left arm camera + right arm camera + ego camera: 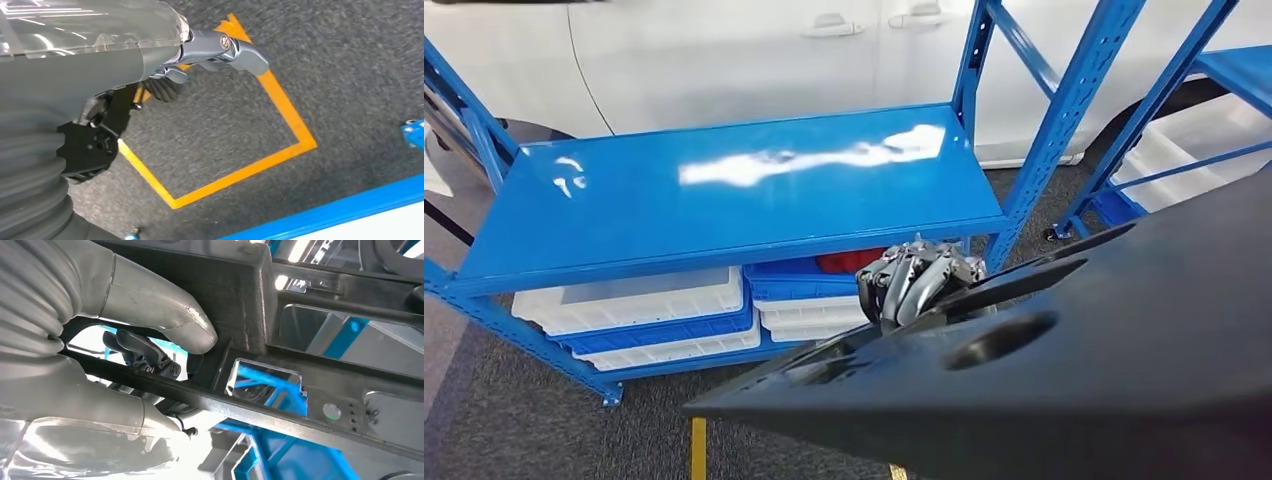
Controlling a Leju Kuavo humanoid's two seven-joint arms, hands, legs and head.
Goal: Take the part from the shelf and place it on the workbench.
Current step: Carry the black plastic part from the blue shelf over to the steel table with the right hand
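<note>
Robot carrying a large black part (1064,370) away from a blue shelf (724,190).

Held close under the head camera, the part was a broad, flat, matte black panel with a pointed end, raised ribs and cut-out openings (moulded plastic, by the look). The right hand (150,340) gripped it, thick grey thumb pressed over one edge and darker fingers hooked through an opening behind. The left hand (200,55) hung over grey carpet and orange floor tape (240,170), holding nothing, fingers loosely apart. The panel looked stiff and light but unwieldy, likely to swing; a ribbed frame edge seemed the surest hold. White bins (639,300) sat below the glossy shelf.
</note>
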